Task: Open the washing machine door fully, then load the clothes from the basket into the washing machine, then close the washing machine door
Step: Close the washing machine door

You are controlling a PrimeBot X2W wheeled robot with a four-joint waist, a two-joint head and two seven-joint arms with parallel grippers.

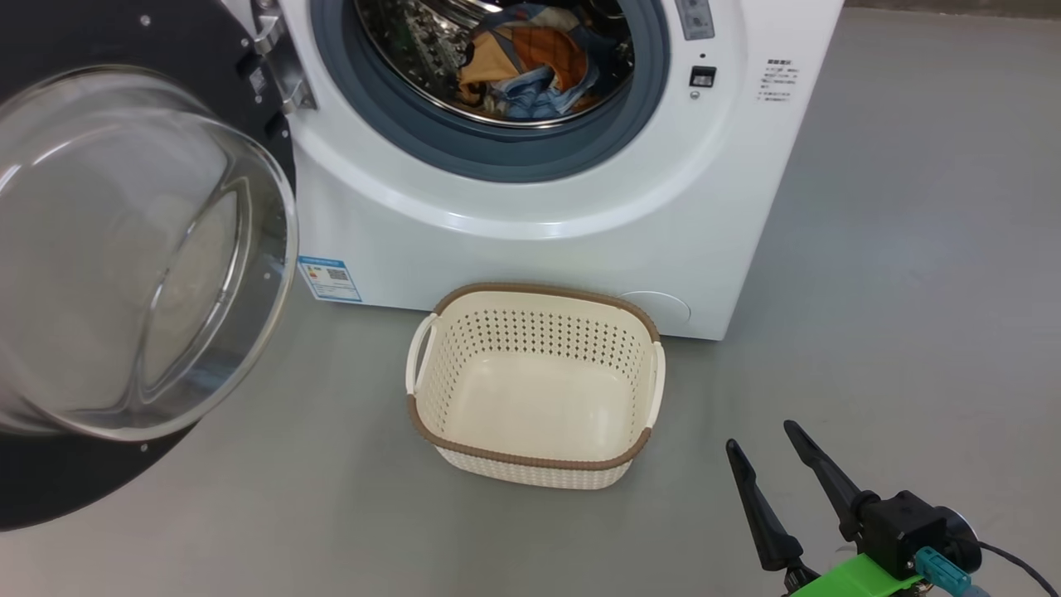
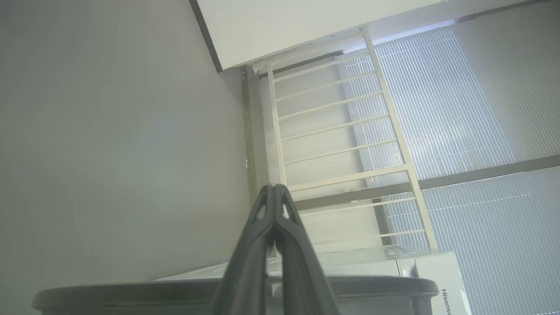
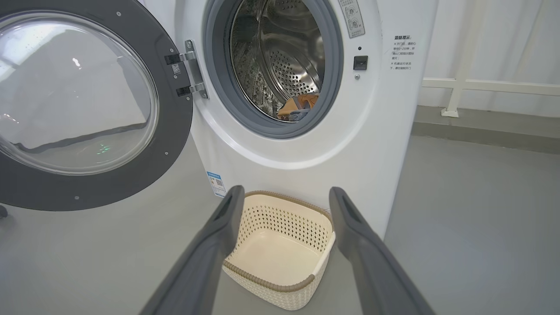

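A: Status?
B: Loading's looking done imo. The basket (image 1: 543,292) is sitting bare on the floor (image 1: 895,274), just in front of the washing machine (image 1: 539,240). The clothes (image 1: 530,70) are lying in the drum (image 1: 398,41), and the washing machine door (image 1: 141,257) is hanging wide open on my left
A: Grippers?
B: My right gripper (image 1: 763,438) is hovering near the basket w/ fingers spread wide, holding nothing. My left gripper (image 2: 273,189) is pinched tight, empty, pointing about level toward the white railing
A: Next?
B: Prob. door-closing: getting a gripper behind the black rim, swinging it to the latch
A: Views differing?
B: Head cam's showing the full pile; right wrist cam's catching an orange scrap, plus the hinge (image 3: 188,74)
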